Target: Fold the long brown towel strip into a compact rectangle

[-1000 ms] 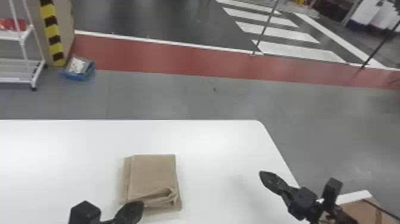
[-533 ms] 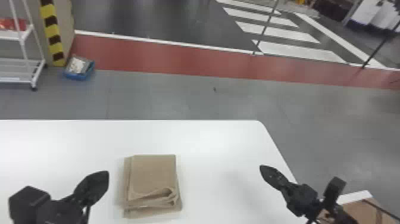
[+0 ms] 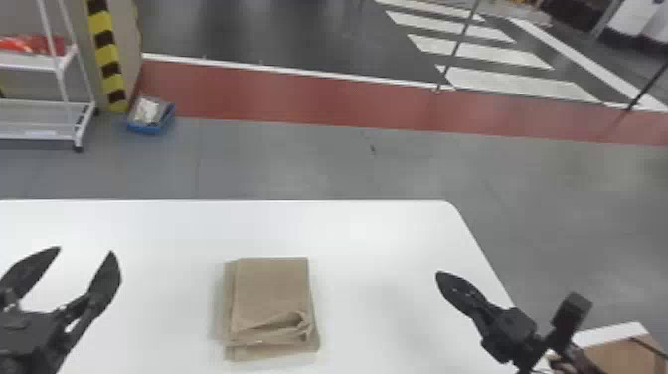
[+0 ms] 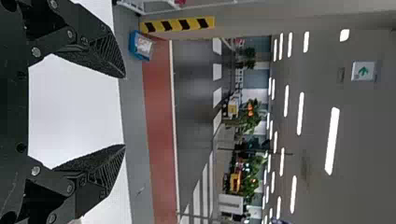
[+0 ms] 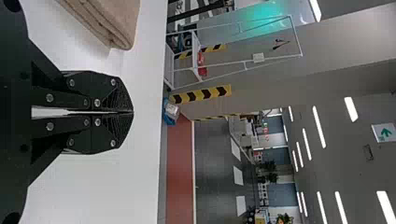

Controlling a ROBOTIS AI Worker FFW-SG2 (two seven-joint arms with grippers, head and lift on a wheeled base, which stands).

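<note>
The brown towel point(image 3: 271, 293) lies on the white table as a stacked, folded rectangle, its near edge showing loose, wrinkled layers. To its left my left gripper point(image 3: 82, 261) stands open, apart from the towel. In the left wrist view the left gripper point(image 4: 124, 111) has its two fingers wide apart with nothing between them. My right gripper point(image 3: 442, 278) is right of the towel, near the table's right edge. Seen from its own wrist, the right gripper point(image 5: 132, 112) is shut on nothing, with the layered edge of the towel point(image 5: 109, 21) off to one side.
The white table point(image 3: 368, 233) ends at a rounded far right corner. A cardboard box point(image 3: 621, 355) stands at the lower right beyond the right arm. On the floor farther off are a white rack point(image 3: 44, 117) and a blue bin point(image 3: 149, 117).
My left gripper has moved left, away from the towel, and its two fingers now show spread apart. The towel has kept its place, and the right arm has barely moved.
</note>
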